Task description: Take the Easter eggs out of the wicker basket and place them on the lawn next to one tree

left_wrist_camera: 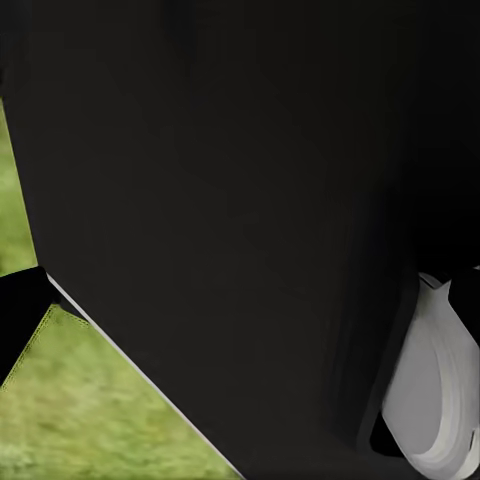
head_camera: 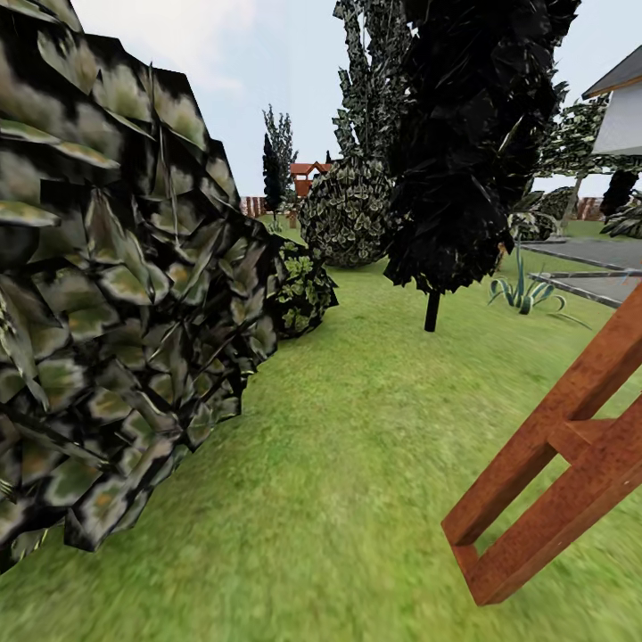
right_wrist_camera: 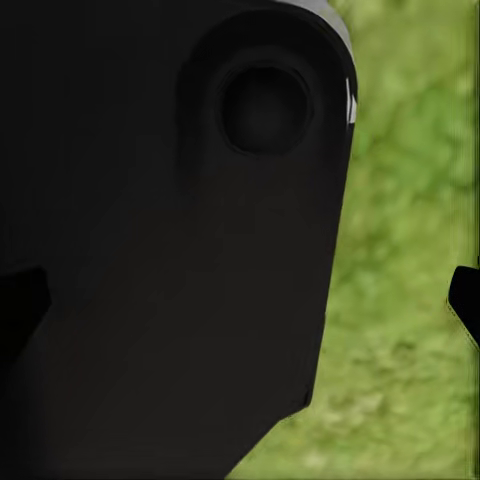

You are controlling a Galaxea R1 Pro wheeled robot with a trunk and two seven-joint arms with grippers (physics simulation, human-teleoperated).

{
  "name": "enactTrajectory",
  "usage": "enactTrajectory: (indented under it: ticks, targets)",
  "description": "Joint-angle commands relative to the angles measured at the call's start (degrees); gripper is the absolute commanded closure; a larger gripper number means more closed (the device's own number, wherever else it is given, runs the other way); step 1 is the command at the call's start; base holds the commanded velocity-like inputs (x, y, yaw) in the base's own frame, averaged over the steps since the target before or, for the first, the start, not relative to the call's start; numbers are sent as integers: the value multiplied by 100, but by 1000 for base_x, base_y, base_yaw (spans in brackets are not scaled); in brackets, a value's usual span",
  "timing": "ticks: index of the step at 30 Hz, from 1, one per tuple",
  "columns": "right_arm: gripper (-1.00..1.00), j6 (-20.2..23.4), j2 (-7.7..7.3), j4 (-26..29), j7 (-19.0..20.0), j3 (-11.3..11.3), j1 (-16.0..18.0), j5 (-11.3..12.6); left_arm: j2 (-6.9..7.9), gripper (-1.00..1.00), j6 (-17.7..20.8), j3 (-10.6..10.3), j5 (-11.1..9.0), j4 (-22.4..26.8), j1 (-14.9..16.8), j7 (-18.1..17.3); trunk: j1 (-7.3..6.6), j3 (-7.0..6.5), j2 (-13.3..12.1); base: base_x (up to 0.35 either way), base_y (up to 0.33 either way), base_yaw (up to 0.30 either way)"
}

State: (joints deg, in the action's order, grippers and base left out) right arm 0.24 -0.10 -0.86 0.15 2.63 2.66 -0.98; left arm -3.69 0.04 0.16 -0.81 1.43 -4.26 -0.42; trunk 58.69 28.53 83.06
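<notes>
The lawn (head_camera: 357, 446) spreads ahead of the head camera, running from the foreground back toward a distant fence. A large leafy bush (head_camera: 107, 294) crowds its left side, a dark narrow tree (head_camera: 473, 134) stands mid-ground, and a reddish wooden frame (head_camera: 562, 464) leans in at the right. Both wrist views show dark robot bodywork over grass (right_wrist_camera: 410, 250); whether either claw is spread or pressed together cannot be told.

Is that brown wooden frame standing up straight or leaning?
Leaning. In the head view the wooden frame slants across the grass, its long rails running diagonally, not upright.
</notes>
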Motion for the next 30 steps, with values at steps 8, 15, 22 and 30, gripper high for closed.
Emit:
enactTrajectory:
  ticks: [8,15,22,30]
  targets:
    - [-100,7,6,-32,2,35,7,-25,0,-100,-3,-3,-7,15,-4,-4,3,4,2,334,0,0]
    - [-100,3,8,-37,-2,30,7,-21,0,-100,-4,-7,1,7,-4,-2,3,4,2,334,0,0]
    - [-100,2,10,-37,2,35,7,-21,0,-100,-4,-16,10,6,-4,-2,3,4,2,334,0,0]
    - [-100,2,10,-37,2,35,7,-20,0,-100,-4,-24,11,6,-4,-2,3,4,2,334,0,-54]
